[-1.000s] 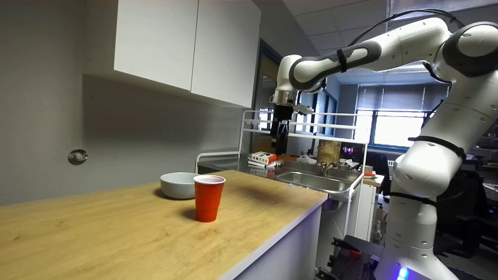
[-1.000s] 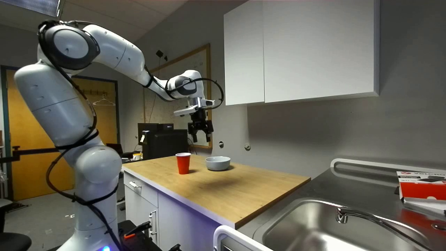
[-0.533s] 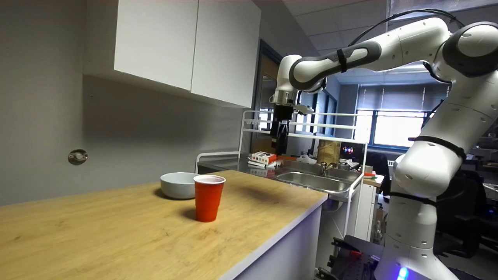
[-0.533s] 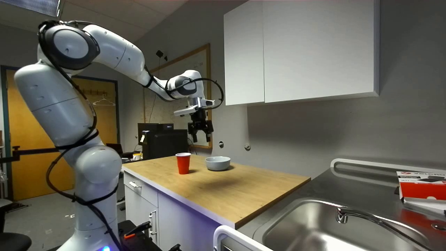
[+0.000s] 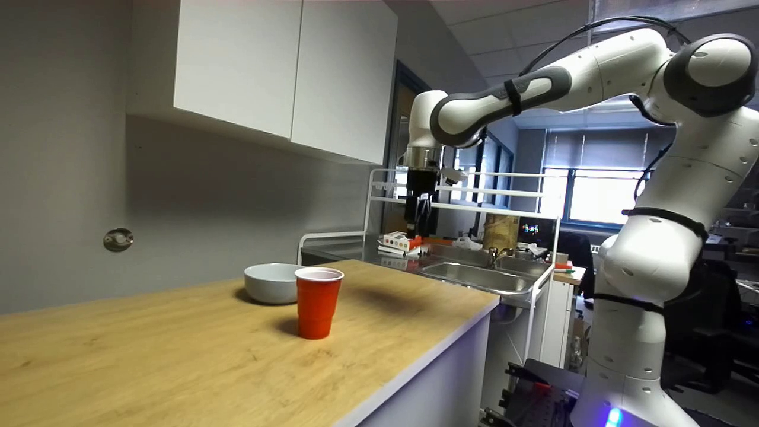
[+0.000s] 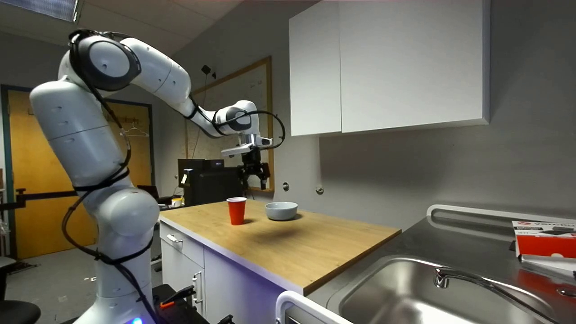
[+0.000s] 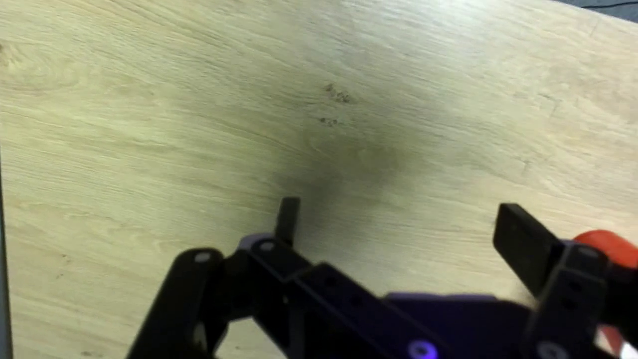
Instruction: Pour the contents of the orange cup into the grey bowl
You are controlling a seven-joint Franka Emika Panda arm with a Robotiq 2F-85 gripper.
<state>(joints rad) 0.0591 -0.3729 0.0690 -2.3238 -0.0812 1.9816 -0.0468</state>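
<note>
Though lettering runs across the top of a red-and-white box [image 6: 546,245] on the dark countertop [image 6: 468,256] beside the sink [image 6: 387,288], it is too blurred for me to read. Marks on the whiteboard [image 6: 252,87] behind my arm [image 6: 155,63] are too faint to make out as well.

Against half a second ago, my arm has moved: its elbow [image 6: 110,58] has shifted toward the wooden counter [image 6: 324,243], and the claw [image 7: 401,224] sits lower and a touch farther to the picture's left in both exterior views. The orange cup [image 5: 317,305] and the grey bowl [image 5: 268,283] have stayed where they were.

I have the claw released, its two fingers [image 7: 523,244] spread wide, and between them I see the counter's wood grain with a soft shadow [image 7: 324,199] on it. It hangs pointing down, above the counter and well apart from the cup. The cup stands upright on the wood, with the bowl near it, closer to the wall [image 6: 382,175]; in an exterior view I can see a gap between cup [image 6: 236,212] and bowl [image 6: 281,213]. On my wrist view, a piece of the cup's red plastic shows at the right edge, partly hidden behind the finger on that side, so the cup lies outside the span between my fingers.
</note>
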